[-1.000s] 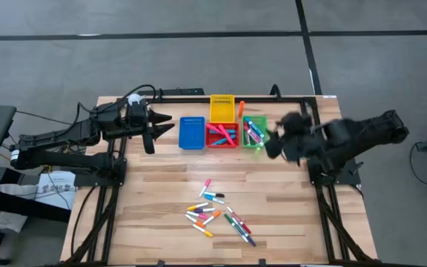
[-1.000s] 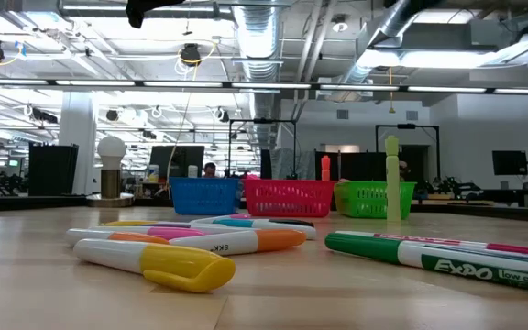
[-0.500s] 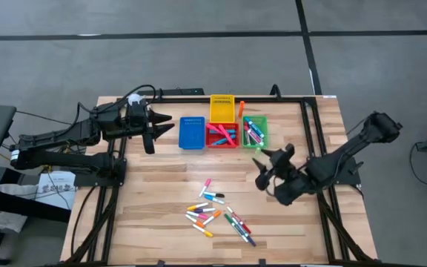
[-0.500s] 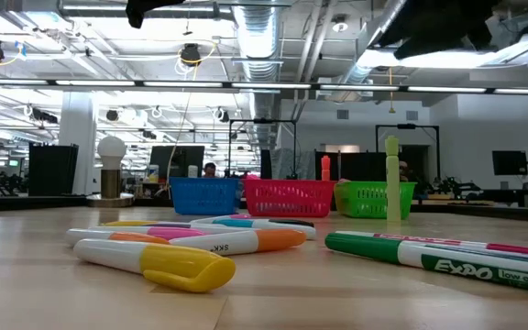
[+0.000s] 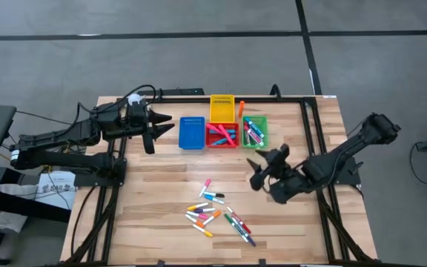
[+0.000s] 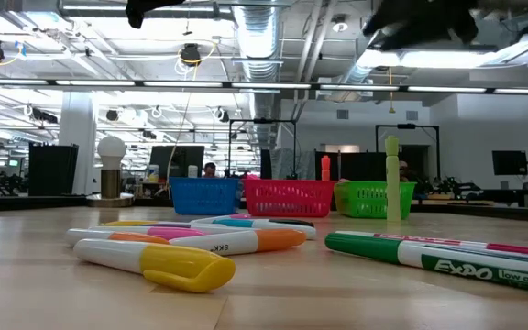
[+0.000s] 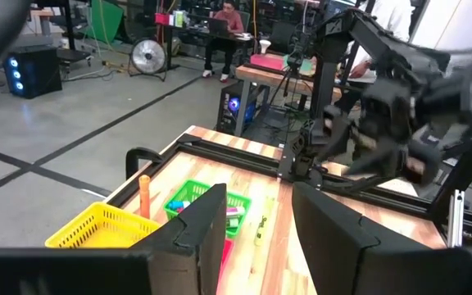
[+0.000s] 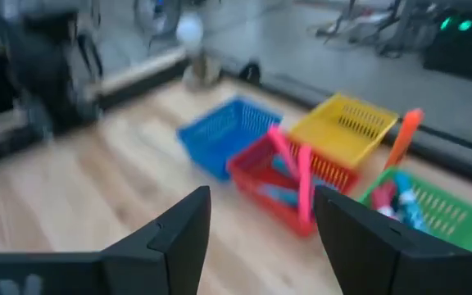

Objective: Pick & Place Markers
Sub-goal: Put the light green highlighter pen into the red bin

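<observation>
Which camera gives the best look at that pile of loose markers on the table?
The high view: the whole pile of loose markers shows from above. The low view shows only the nearest few, side-on. Neither wrist view shows the pile.

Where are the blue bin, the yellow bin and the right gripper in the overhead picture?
blue bin (image 5: 192, 133), high view, on its mesh floor.
yellow bin (image 5: 222, 108), high view, on its floor.
right gripper (image 5: 260, 165), high view, between its open fingers, above bare table right of the loose markers (image 5: 217, 213).

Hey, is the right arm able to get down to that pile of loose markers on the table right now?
Probably yes. The right gripper hangs open and empty just beside the loose markers, with only bare table between them; the left gripper waits by the blue bin.
</observation>
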You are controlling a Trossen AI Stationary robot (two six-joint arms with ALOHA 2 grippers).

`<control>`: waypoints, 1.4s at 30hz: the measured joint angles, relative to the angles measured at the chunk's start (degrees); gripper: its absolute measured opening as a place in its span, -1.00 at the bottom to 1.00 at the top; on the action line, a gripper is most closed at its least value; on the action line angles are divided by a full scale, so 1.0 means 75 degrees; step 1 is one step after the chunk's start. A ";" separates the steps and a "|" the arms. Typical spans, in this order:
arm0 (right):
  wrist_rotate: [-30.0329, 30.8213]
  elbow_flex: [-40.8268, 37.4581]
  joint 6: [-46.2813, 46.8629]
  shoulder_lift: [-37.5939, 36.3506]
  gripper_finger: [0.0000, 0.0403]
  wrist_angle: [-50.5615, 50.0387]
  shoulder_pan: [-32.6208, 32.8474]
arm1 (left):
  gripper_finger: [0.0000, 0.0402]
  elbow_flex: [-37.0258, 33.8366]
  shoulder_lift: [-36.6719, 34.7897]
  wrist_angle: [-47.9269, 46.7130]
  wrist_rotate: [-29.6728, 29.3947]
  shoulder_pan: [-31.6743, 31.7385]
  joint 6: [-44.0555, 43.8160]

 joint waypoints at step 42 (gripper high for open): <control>0.0301 -0.2715 0.0168 -0.3434 -0.09 -0.1358 -0.0709 | -0.30 0.0000 0.0003 -0.0058 0.0000 0.0000 -0.0172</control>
